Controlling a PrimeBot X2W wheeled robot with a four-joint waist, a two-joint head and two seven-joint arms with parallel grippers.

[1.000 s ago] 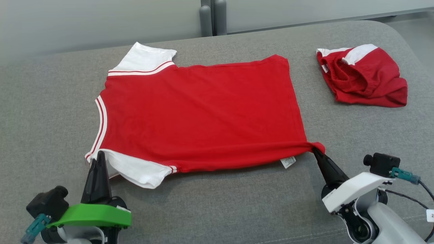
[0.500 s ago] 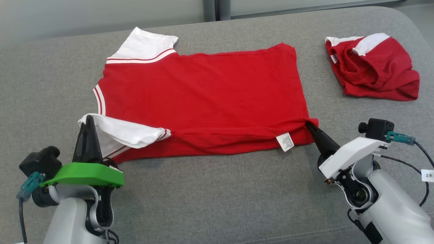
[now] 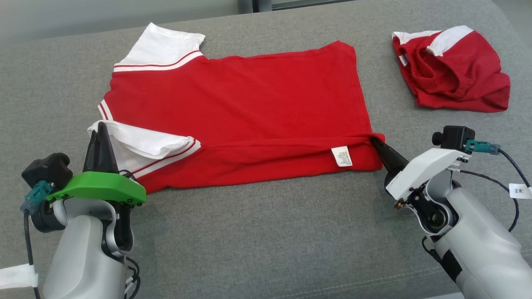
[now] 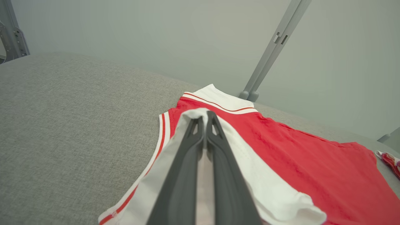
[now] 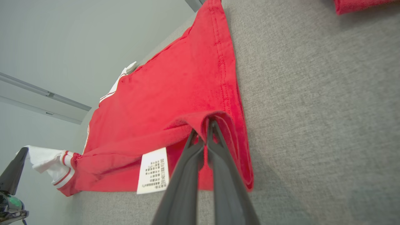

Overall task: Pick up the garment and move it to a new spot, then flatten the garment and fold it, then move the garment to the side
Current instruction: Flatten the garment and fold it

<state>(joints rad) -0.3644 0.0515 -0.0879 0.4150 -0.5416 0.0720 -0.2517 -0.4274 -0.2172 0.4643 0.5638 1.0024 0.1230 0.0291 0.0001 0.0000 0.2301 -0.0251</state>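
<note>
The red garment [image 3: 249, 104] lies on the grey fabric surface [image 3: 257, 232], long axis left-right, its near edge lifted between the 2 tools: left tool [image 3: 100, 126] clenched on the white sleeve [image 3: 141, 143], right tool [image 3: 373, 141] clenched on the hem corner [image 5: 218, 116], fold direction judged away from the robot.

Head high, wrists low (shirt [image 3: 241, 104] shared)

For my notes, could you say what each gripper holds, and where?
The left gripper: the red shirt's near white sleeve. The right gripper: the shirt's near hem corner.
</note>
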